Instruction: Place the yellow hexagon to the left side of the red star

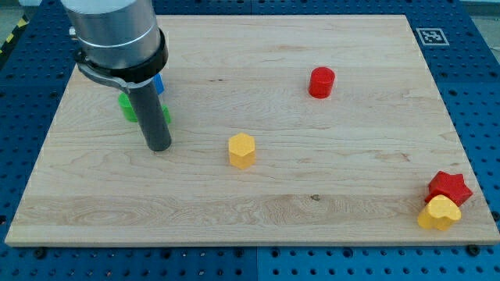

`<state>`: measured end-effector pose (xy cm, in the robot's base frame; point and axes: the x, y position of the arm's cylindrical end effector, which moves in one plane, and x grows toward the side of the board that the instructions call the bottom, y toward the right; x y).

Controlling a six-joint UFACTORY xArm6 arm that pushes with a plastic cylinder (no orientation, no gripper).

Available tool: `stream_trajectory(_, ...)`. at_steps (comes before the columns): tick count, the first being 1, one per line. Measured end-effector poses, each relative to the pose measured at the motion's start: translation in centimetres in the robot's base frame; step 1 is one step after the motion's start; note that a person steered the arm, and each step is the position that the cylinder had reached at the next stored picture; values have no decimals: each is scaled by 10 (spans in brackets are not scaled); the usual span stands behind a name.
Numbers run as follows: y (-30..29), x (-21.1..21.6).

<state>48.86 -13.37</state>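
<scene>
1. Wooden board, light grain, sits on a blue perforated bench.
2. Yellow hexagon left of board centre, standing alone.
3. Red cylinder toward the view's top, right of centre.
4. Red star at the view's bottom-right corner; yellow heart touching it just below.
5. Green blocks and a blue block at the view's upper left, partly hidden by the arm; shapes unclear.
6. My tip rests on the board just below the green blocks, well left of the yellow hexagon.
</scene>
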Motion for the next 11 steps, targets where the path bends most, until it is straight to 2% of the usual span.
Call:
stream_trajectory(1, 21, 0)
stream_trajectory(3, 115, 21)
stream_trajectory(6, 254, 22)
stream_trajectory(11, 305, 55)
